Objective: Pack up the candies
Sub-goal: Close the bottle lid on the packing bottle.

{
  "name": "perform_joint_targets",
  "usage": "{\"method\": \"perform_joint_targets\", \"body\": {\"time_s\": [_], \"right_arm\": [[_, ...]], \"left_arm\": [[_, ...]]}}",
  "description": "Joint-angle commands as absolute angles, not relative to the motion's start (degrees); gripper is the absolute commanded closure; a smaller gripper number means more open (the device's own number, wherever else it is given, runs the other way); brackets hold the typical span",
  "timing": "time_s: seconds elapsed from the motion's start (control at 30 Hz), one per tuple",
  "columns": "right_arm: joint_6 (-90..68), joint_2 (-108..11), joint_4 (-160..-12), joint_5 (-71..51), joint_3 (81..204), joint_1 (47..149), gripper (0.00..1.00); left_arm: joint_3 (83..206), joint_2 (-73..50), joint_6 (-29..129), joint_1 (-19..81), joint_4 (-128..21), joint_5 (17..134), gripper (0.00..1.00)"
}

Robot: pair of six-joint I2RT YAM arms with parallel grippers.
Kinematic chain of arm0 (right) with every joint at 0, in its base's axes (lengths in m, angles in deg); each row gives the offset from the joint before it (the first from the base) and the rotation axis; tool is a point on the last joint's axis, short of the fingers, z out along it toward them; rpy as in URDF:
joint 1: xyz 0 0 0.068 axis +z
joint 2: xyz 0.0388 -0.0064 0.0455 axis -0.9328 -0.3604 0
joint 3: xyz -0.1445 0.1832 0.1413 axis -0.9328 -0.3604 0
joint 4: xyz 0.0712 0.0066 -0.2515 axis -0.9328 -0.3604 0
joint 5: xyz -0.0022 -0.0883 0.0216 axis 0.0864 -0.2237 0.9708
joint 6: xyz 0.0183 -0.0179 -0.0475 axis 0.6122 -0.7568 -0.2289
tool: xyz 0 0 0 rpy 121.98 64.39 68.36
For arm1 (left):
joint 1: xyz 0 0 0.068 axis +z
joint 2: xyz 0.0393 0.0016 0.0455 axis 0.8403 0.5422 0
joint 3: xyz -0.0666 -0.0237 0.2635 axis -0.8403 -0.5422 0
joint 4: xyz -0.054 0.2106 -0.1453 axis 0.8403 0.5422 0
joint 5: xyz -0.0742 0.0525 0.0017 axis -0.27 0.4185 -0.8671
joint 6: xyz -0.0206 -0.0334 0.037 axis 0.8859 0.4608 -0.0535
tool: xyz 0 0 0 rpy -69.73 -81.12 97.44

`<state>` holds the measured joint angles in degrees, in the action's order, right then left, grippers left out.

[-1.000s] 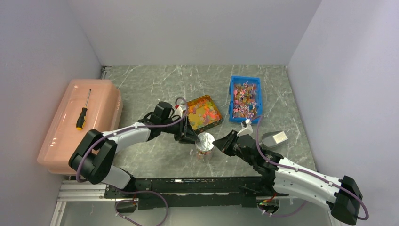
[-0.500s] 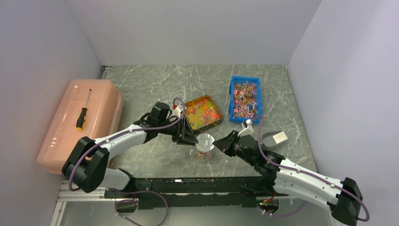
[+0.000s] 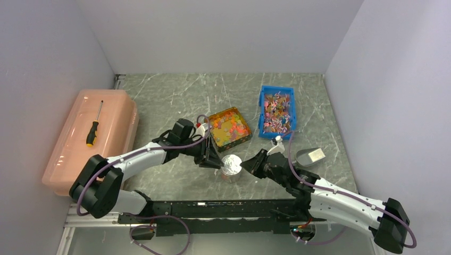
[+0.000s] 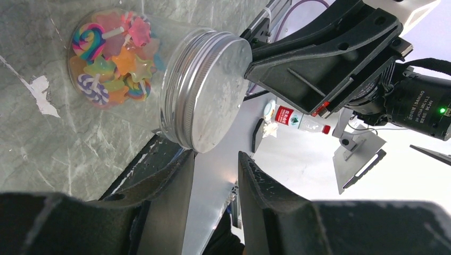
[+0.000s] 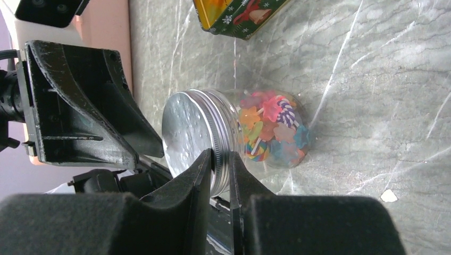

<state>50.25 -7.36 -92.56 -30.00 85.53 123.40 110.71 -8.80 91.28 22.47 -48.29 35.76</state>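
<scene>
Spread over a grey-green marbled table [image 3: 175, 95]. At the left edge, a pink lidded bin [image 3: 69, 154]. Toward the back right, a blue bin [image 3: 276, 88] of mixed sweets. Just left of that, a tin [image 5: 242, 15] with green printed walls.

Left gripper [image 4: 215, 159]: jaws parted, nothing between them, just beside the jar. Right gripper [image 5: 219, 156]: only a thin slit between the fingers, tips at the lid's rim. Clamped on that rim or merely close to it, cannot tell.

Between the 2 grippers and in front of the tin, an upright clear jar [image 3: 231, 166] capped with a metal lid [image 4: 218, 90]. Right of the right gripper, a metal scoop [image 3: 310, 156] lying on the table. On top of the pink bin, a screwdriver [image 3: 93, 127] with a black-and-orange handle.

Smallest of all, the candies [image 3: 230, 126], heaped orange and yellow in the tin. Inside the jar, star and lollipop shapes [image 4: 114, 58] filling the lower part.
</scene>
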Motion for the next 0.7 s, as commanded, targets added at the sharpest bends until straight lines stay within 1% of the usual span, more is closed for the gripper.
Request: {"method": "perform_joint_targets", "body": {"time_s": [0.0,0.1,0.27,0.3,0.4,0.47,0.67], "right_arm": [[50.0,-7.9,-90.8,-29.0,85.1,123.5,0.83],[50.0,-7.9,-91.0,-28.9,85.2,123.5,0.83],[50.0,-7.6,-91.6,-29.2,85.5,123.5,0.78],[50.0,-7.5,-91.8,-29.3,85.6,123.5,0.76],[49.2,-7.1,-93.3,-30.1,86.7,123.5,0.68],[48.4,-6.9,-95.1,-31.3,88.0,123.5,0.65],[45.1,-6.4,-99.4,-34.1,91.7,123.5,0.61]], "left_arm": [[110.8,-11.4,89.7,22.3,-47.5,36.4,0.59],[111.1,-11.8,89.2,22.3,-46.7,36.6,0.58],[111.7,-11.6,88.9,22.3,-46.4,36.7,0.58],[111.7,-11.4,88.9,22.3,-46.5,36.6,0.58],[112.2,-11.0,88.7,22.3,-46.6,36.5,0.59],[112.5,-10.7,88.4,22.3,-46.2,36.6,0.58],[114.0,-10.6,86.5,22.3,-43.4,37.5,0.58]]}}
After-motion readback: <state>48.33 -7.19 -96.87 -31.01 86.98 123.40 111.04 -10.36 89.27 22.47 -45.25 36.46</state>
